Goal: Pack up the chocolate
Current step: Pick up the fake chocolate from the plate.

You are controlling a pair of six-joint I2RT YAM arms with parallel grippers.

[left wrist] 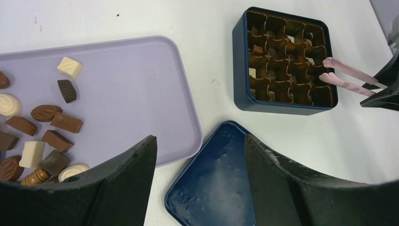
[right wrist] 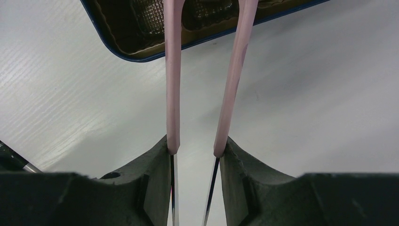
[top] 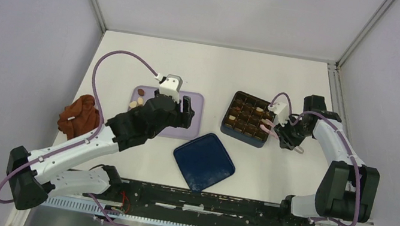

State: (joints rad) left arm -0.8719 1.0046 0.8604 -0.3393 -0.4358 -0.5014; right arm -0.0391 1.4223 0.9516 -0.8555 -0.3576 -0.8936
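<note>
Clamps the pink tongs [right wrist: 171, 70] between the fingers of the right gripper [right wrist: 195, 143], blades a little apart with nothing seen between them, tips reaching over the right edge of the navy box [left wrist: 240, 61] at upper right of the left wrist view; probably held so to place small pieces into single cells without crushing them. Hangs the left gripper [left wrist: 198, 141] released and empty over the right part of the lilac tray [left wrist: 141, 80], perhaps to watch the supply. Finds most of the chocolate [left wrist: 61, 122] loose at the tray's left end: dark, mid-brown and cream pieces. Shows a few pieces in the box's left cells, many others only brown liner. Leaves the navy lid [left wrist: 211, 188] flat on the counter [top: 134, 54] below the box, seemingly set aside until filling ends
</note>
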